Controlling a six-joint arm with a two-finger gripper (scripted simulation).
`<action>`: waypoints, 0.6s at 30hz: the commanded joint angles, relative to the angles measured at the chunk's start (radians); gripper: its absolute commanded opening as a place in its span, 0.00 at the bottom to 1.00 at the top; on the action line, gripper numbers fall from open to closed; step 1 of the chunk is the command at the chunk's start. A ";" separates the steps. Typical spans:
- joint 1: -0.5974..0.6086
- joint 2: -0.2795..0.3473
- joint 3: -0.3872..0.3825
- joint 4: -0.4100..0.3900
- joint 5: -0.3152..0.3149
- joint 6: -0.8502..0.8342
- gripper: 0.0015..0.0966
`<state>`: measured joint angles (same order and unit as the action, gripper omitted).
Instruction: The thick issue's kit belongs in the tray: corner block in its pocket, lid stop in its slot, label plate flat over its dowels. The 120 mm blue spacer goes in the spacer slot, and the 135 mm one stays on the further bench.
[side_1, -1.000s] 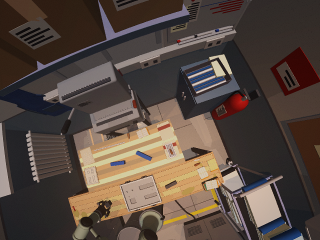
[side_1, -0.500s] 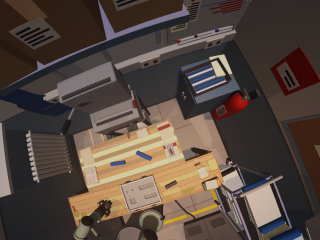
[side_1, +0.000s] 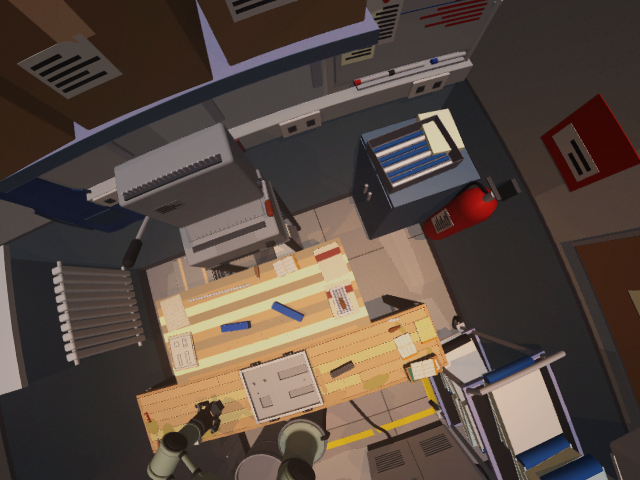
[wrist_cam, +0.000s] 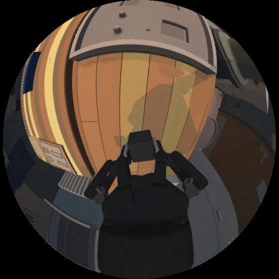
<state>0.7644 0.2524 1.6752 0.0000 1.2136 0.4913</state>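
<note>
My gripper [wrist_cam: 141,151] [side_1: 211,411] hovers over the left end of the near bench and grips a dark grey corner block [wrist_cam: 140,146]. The grey tray [side_1: 282,385] [wrist_cam: 145,28] lies on the same bench to the right of the gripper, with its pockets and two dowels [wrist_cam: 117,29] showing. A dark lid stop [side_1: 341,369] lies on the near bench right of the tray. Two blue spacers lie on the further bench: a shorter one [side_1: 235,326] and a longer one [side_1: 287,311]. A pale plate [side_1: 181,351] lies at the further bench's left end.
Behind the benches stands a grey machine [side_1: 196,191] with a cabinet [side_1: 413,170] and a red extinguisher [side_1: 460,212] to its right. Paper cards [side_1: 406,345] lie on the near bench's right end. A trolley [side_1: 517,408] stands at the right. A radiator [side_1: 95,310] is at the left.
</note>
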 commanded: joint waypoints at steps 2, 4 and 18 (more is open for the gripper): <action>0.000 0.000 -0.001 0.000 0.000 0.000 0.39; 0.000 0.000 -0.001 0.000 0.000 0.000 0.35; 0.000 0.000 0.000 0.000 0.000 0.000 0.07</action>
<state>0.7644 0.2524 1.6751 0.0000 1.2136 0.4913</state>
